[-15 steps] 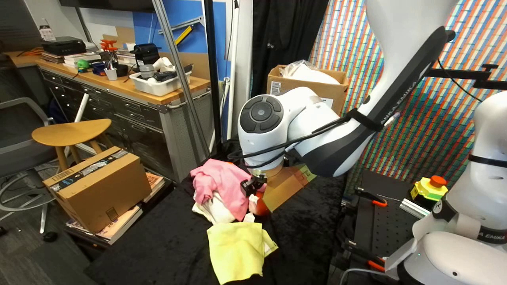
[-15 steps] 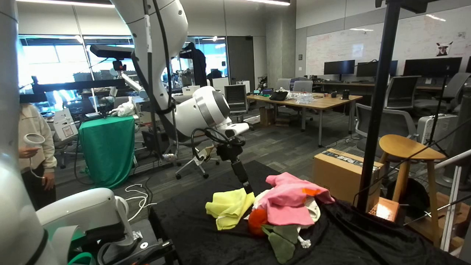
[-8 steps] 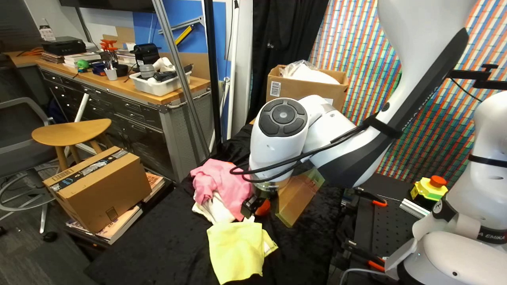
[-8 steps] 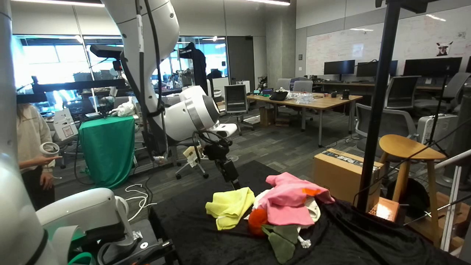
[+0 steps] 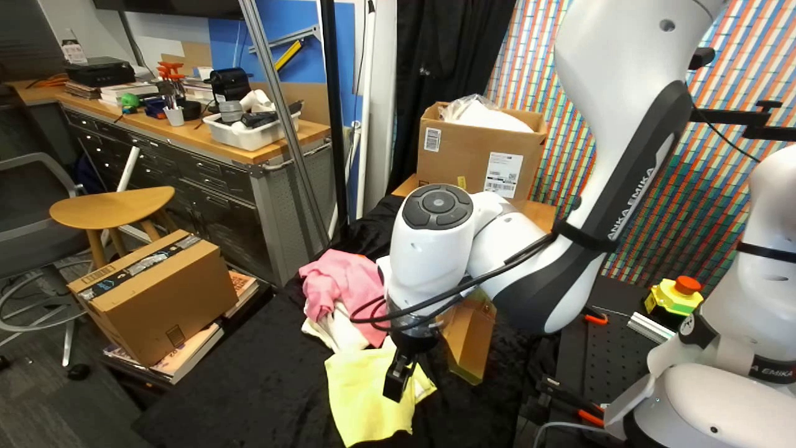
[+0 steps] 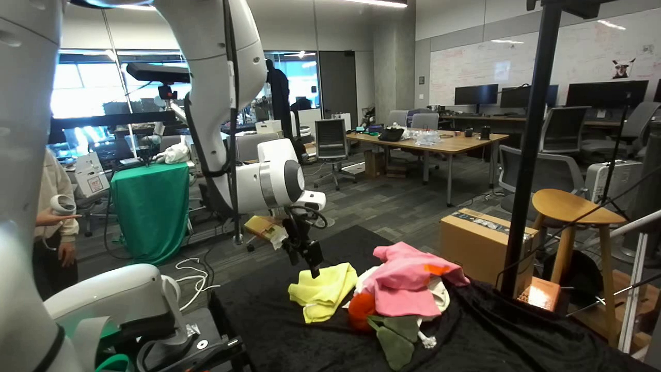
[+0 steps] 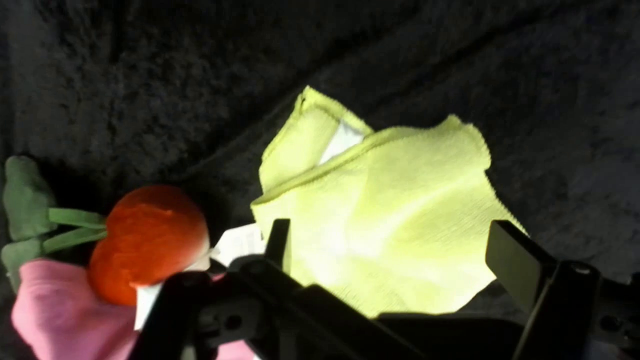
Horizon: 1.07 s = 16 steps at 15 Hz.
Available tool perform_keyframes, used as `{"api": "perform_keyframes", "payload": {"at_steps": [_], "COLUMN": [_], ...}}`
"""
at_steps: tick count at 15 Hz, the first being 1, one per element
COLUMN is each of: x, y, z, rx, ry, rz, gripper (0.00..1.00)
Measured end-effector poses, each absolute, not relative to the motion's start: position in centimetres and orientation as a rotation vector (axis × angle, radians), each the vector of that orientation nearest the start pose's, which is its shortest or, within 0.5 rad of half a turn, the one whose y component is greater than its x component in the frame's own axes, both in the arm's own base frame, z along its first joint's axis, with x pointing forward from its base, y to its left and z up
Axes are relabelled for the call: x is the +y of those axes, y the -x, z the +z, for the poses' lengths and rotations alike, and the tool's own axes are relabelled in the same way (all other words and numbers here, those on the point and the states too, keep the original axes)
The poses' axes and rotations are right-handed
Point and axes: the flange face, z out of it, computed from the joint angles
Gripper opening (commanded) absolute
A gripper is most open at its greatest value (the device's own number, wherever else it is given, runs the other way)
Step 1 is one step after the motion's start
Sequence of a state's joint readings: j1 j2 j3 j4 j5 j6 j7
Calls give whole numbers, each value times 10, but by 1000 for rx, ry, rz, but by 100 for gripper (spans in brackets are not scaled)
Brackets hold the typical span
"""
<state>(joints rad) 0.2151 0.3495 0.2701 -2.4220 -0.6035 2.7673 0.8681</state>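
My gripper (image 7: pixel 390 242) is open and empty, its two black fingers wide apart above a yellow cloth (image 7: pixel 410 190). It also shows over the cloth in both exterior views (image 5: pixel 398 381) (image 6: pixel 305 261). The yellow cloth lies folded and loose on a black-covered table (image 5: pixel 249 386); whether a finger touches it I cannot tell. Beside it is a heap with a pink cloth (image 6: pixel 408 289), a whitish cloth (image 5: pixel 341 331) beneath it, and a red plush thing (image 7: pixel 155 230) with green leaves (image 7: pixel 27 200). The red thing also shows in an exterior view (image 6: pixel 361 310).
An amber panel (image 5: pixel 471 339) hangs on the wrist. A cardboard box (image 5: pixel 161 298) and a stool (image 5: pixel 112 208) stand beside the table. A black pole (image 6: pixel 532 155) rises at the table's edge. A yellow-and-red stop button (image 5: pixel 675 302) sits near another white robot part (image 5: pixel 715 404). A person (image 6: pixel 54 206) stands behind.
My gripper has moved away from beside the pink cloth to over the yellow cloth, and the arm has turned with it. The cloths and the red plush thing have not moved.
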Motion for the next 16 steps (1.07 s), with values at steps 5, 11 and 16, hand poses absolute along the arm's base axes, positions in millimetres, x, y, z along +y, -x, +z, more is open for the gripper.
{"api": "perform_keyframes", "payload": {"at_steps": [5,11,16], "x": [263,277,280], "y": [-399,-413,-442], "z": [162,153,133], "rx": [-617,-823,-747], "ry": [3146,3118,3219], "rz": [11,74,6], "gripper": [100,100,100]}}
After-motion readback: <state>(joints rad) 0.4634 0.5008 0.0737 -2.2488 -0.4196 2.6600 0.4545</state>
